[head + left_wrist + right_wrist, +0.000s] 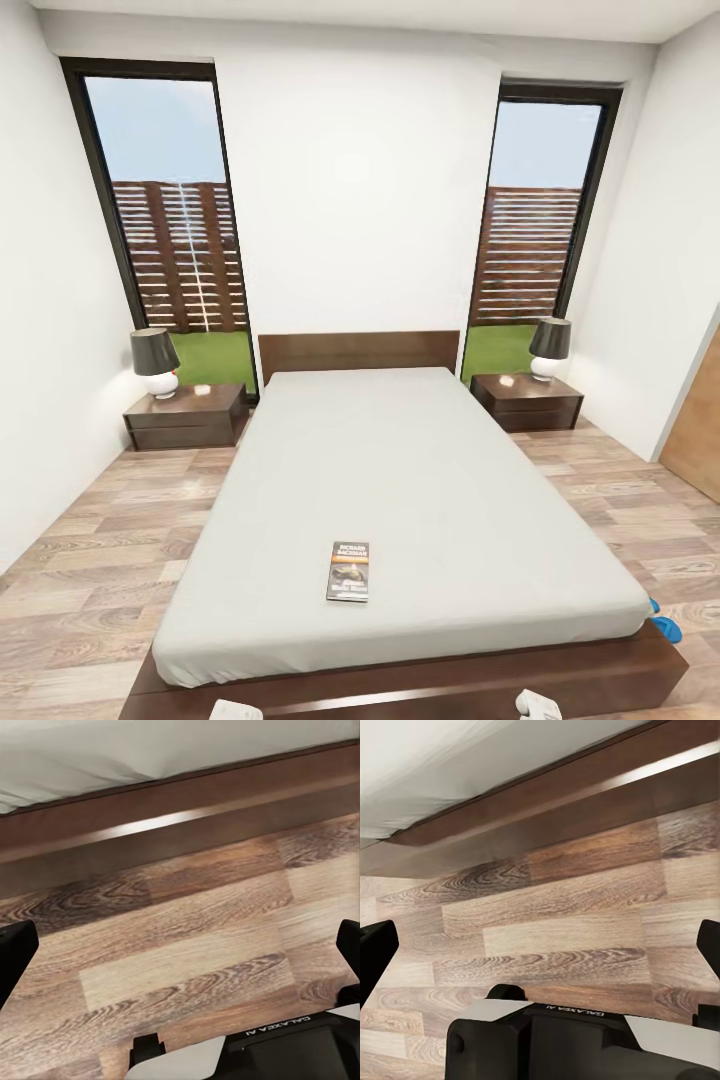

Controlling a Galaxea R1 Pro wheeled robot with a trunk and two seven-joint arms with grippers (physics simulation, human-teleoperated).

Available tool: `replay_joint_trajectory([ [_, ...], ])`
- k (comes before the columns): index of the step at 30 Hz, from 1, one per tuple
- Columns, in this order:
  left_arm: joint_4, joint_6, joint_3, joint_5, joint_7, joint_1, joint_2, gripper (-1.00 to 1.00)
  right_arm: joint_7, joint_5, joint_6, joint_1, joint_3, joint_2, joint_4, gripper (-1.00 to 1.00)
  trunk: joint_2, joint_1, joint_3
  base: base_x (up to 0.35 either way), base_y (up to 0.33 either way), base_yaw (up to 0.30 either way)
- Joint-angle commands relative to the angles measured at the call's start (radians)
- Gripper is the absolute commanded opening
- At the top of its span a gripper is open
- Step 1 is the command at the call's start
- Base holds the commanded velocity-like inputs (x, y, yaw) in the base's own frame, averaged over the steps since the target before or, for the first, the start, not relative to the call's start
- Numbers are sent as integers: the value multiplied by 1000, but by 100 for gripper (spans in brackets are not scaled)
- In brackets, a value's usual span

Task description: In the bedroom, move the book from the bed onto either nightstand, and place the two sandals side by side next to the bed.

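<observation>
The book [347,572], dark-covered with white lettering, lies flat on the pale mattress of the bed [420,480] near its foot end. One dark nightstand [186,415] stands left of the headboard, another nightstand [527,400] right of it. A bit of a blue sandal [663,627] pokes out on the floor past the bed's right foot corner; the rest is hidden. My left gripper [180,952] is open over bare planks beside the bed frame [150,825]. My right gripper [540,945] is also open above the floor by the bed frame [555,802], holding nothing.
Each nightstand carries a lamp [154,362] [549,348] with a dark shade. Tall windows flank the headboard. A wooden door [697,430] is at the right wall. Wood floor runs along both sides of the bed. White parts of my arms [236,710] [540,704] show at the lower edge.
</observation>
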State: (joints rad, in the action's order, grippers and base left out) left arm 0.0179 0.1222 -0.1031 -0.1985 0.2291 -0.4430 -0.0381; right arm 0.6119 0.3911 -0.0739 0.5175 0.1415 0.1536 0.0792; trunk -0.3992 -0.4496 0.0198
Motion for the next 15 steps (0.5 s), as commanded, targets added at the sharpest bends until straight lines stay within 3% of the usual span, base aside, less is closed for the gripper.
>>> replay_joint_trajectory([
  [1, -1, 4, -9, -10, 3, 0, 0, 100, 5, 11, -4, 1, 8, 0, 2, 100, -1, 0, 0, 0, 0, 0],
  [15, 1, 4, -9, -9, 1, 0, 0, 100, 5, 11, -4, 1, 7, 0, 2, 100, -1, 0, 0, 0, 0, 0],
])
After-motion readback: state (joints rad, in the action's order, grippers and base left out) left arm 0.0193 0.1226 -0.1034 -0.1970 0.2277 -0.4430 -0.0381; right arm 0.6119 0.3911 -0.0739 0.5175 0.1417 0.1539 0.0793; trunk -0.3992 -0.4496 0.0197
